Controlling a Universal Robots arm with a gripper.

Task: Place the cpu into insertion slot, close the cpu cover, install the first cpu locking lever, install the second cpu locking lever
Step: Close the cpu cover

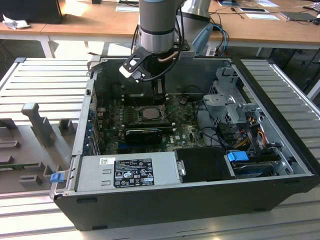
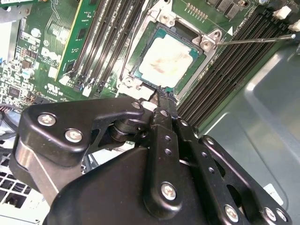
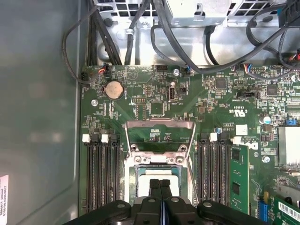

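Here, from my remote station, the computer case [image 1: 175,207] lies open-topped under the arm, so the room straight above the green board [image 3: 140,98] is free. The insertion slot [image 3: 131,180] is hemmed in on two opposite sides by banks of long black memory slots [image 3: 103,173]. The grey case wall [image 3: 42,117] runs just past one bank.

One cpu [image 2: 166,60] sits flat inside the slot, pale metal top facing up. It is square, so it has no long axis, and its edges run parallel to the slot's rim. One cpu cover [image 3: 159,124] is folded back off the slot toward the single coin battery [image 3: 114,89], its window framing bare board. One thin locking lever [image 2: 253,40] sticks out from a corner of the slot across the memory slots.

The gripper [image 3: 160,183] hangs over the cpu's edge, its two fingers [image 3: 153,190] clenched together on nothing. I cannot tell whether they touch the chip.
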